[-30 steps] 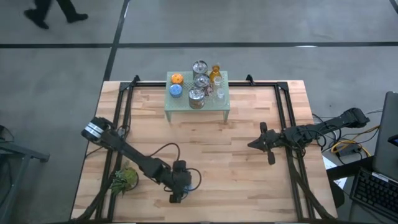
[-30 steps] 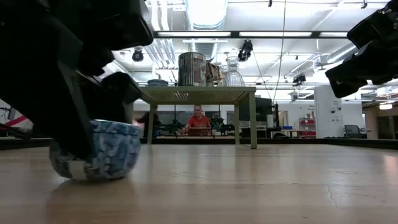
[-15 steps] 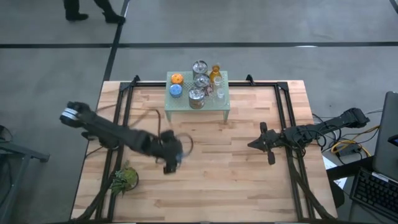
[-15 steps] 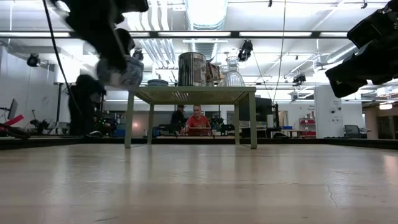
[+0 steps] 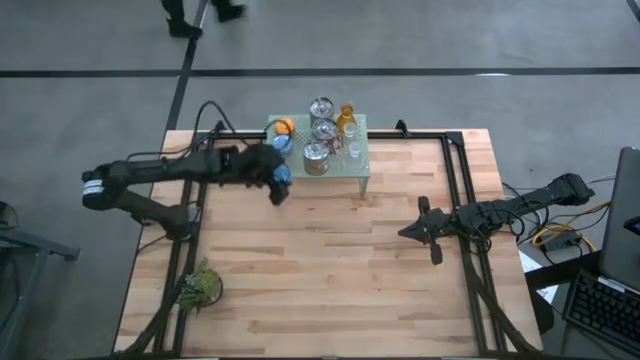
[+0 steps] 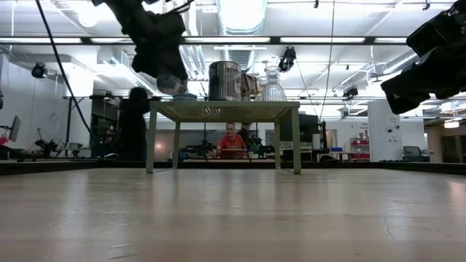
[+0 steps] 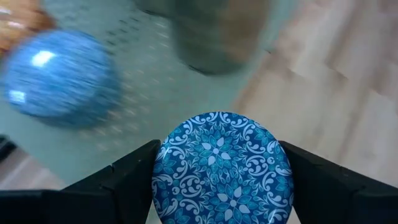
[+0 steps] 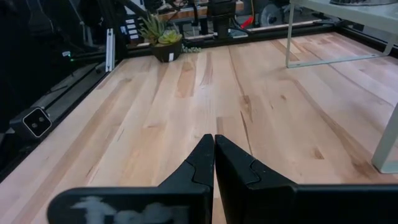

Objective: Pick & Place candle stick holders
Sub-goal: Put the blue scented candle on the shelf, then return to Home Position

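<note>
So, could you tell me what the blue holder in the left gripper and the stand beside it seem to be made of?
The blue holder looks like glazed ceramic or painted glass: a glossy floral pattern in blue and white. The left gripper clamps its sides. The stand looks like pale-green painted metal mesh, judging by its fine perforations.

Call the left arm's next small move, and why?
Probably ease it further over the mesh stand, then lower: the left hand grips the patterned blue holder near the stand's left edge, beside the other blue holder.

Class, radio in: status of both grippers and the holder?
Left gripper clamps blue patterned holder over mesh stand. Right gripper shut, idle. Blue holder close by.
</note>
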